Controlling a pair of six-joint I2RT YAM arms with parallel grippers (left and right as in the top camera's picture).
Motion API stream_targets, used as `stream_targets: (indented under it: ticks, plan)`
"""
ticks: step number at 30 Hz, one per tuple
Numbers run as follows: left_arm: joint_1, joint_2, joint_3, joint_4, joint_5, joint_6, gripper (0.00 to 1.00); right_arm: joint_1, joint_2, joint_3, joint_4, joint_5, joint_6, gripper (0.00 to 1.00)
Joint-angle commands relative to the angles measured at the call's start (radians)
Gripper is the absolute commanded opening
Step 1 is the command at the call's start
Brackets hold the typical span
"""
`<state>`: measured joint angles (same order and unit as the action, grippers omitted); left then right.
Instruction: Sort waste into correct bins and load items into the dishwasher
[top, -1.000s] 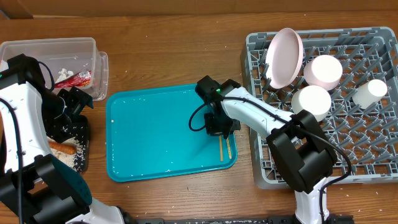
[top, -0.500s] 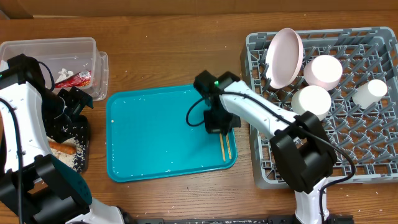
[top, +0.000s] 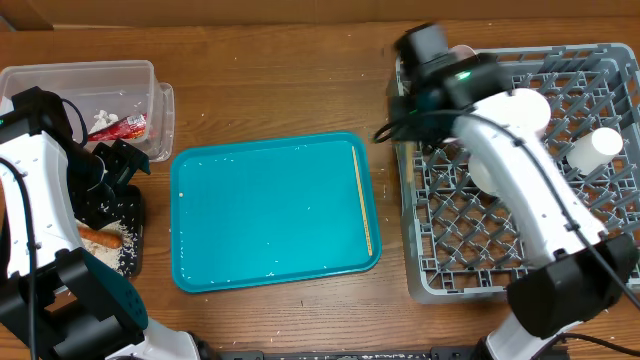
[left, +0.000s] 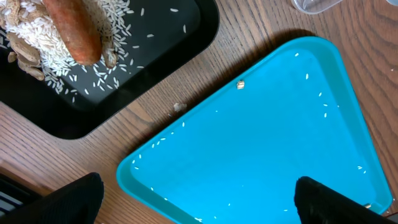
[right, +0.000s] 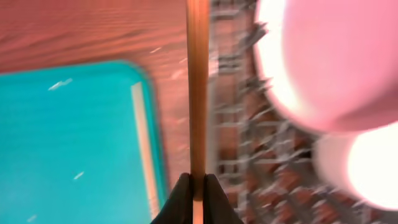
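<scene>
My right gripper (right: 198, 188) is shut on one wooden chopstick (right: 198, 93), which runs straight out from the jaws above the left edge of the grey dishwasher rack (top: 430, 270). The right wrist view is blurred with motion. The other chopstick (top: 363, 195) lies along the right side of the teal tray (top: 260, 210). My left gripper (left: 199, 205) is open and holds nothing, by the teal tray's left edge beside the black tray (left: 155, 62). That tray holds rice and a sausage (left: 78, 31). The pink plate (right: 323, 56) stands in the rack.
The clear tub (top: 80, 72) at the far left holds a red wrapper (top: 128, 125) and a white tissue (top: 103, 118). A pale bowl (top: 527, 112) and a white cup (top: 598, 147) sit in the rack. Rice grains dot the teal tray.
My right gripper has lifted one chopstick off the teal tray and swung up and right to the rack's far-left corner. The other chopstick now lies along the tray's right edge. The left arm is still.
</scene>
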<state>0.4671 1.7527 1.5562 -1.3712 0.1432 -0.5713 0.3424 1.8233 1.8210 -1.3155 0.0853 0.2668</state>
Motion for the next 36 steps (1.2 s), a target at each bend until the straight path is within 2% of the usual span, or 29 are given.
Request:
stream_targets:
  ticks: [1, 3, 12, 19, 23, 32, 36]
  plan:
    - [0.004, 0.002, -0.003, 0.000, 0.004, -0.012, 1.00, -0.069, 0.008, -0.019, 0.037, -0.030, -0.126, 0.04]
    - [0.004, 0.002, -0.003, 0.000, 0.004, -0.012, 1.00, -0.102, 0.010, -0.034, 0.066, -0.084, -0.149, 0.04]
    - [0.004, 0.002, -0.003, 0.000, 0.004, -0.012, 1.00, -0.144, 0.042, -0.087, 0.173, -0.088, -0.152, 0.05]
    - [0.004, 0.002, -0.003, 0.000, 0.004, -0.012, 1.00, -0.141, 0.042, -0.101, 0.180, -0.087, -0.152, 0.32]
    - [0.004, 0.002, -0.003, 0.000, 0.004, -0.013, 1.00, -0.140, 0.042, -0.100, 0.161, -0.088, -0.142, 0.42]
    - [0.004, 0.002, -0.003, 0.000, 0.004, -0.012, 1.00, -0.098, 0.040, -0.092, 0.109, -0.368, -0.137, 0.45]
    - [0.004, 0.002, -0.003, 0.000, 0.004, -0.013, 1.00, -0.003, 0.040, -0.098, 0.113, -0.339, -0.082, 0.45]
